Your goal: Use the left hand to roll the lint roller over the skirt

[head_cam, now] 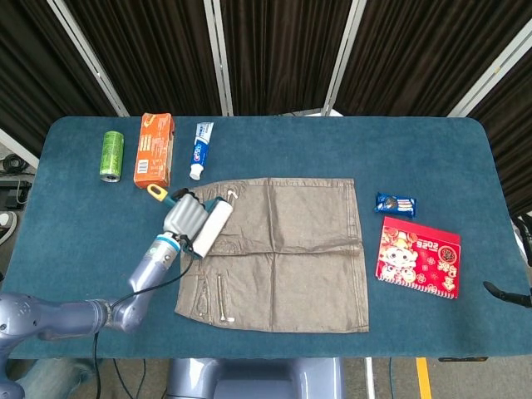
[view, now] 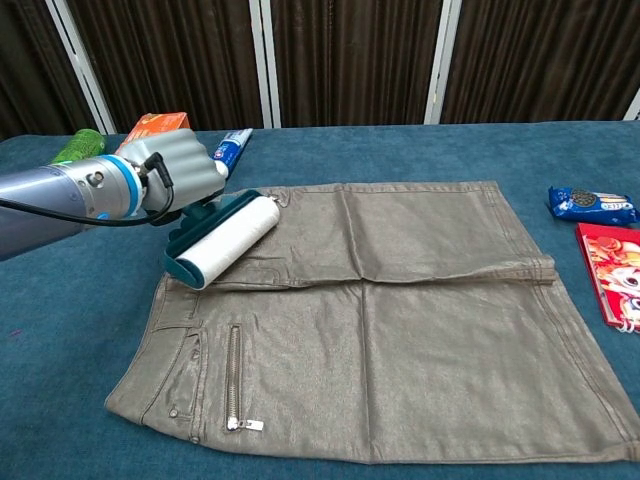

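A grey-brown skirt (head_cam: pixel 287 249) (view: pixel 400 320) lies flat in the middle of the blue table. My left hand (head_cam: pixel 183 214) (view: pixel 175 170) grips the teal handle of a lint roller (head_cam: pixel 211 228) (view: pixel 225 240), whose white drum rests on the skirt's upper left corner by the waistband. The handle's yellow end (head_cam: pixel 155 191) pokes out behind the hand. At the far right edge of the head view, only a dark tip of my right hand (head_cam: pixel 507 293) shows.
A green can (head_cam: pixel 111 155), an orange box (head_cam: pixel 154 150) and a toothpaste tube (head_cam: pixel 201 150) stand along the back left. A blue cookie pack (head_cam: pixel 395 204) and a red calendar (head_cam: pixel 418 258) lie right of the skirt.
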Robot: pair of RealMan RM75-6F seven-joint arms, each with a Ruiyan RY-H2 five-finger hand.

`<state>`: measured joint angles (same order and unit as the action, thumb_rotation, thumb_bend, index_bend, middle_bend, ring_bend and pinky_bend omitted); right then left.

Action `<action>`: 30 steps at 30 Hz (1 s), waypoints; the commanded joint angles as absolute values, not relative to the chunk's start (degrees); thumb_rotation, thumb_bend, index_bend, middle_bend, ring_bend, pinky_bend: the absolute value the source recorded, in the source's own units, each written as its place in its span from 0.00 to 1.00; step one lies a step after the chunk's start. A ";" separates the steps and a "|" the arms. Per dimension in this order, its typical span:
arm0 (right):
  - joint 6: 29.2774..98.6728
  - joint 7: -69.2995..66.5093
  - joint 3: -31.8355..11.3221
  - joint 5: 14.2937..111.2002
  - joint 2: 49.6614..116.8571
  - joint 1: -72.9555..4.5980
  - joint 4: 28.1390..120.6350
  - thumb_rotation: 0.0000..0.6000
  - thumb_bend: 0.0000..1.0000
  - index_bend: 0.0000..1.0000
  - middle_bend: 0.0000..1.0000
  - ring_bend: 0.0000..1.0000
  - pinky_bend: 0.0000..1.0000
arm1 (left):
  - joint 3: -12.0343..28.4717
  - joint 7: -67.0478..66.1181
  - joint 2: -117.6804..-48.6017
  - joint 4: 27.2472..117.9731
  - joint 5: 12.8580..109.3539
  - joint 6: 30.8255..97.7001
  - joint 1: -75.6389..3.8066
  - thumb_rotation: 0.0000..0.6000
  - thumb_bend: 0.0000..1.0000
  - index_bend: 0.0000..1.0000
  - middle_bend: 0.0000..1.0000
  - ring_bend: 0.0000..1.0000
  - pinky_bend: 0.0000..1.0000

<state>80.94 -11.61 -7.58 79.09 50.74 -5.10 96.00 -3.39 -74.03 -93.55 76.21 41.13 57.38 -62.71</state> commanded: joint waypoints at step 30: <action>81.42 -12.95 -7.70 79.01 50.37 -4.55 95.33 1.00 0.00 0.00 0.00 0.00 0.00 | 0.54 -83.86 -104.58 76.71 36.93 59.60 -69.22 1.00 0.79 0.62 0.45 0.40 0.45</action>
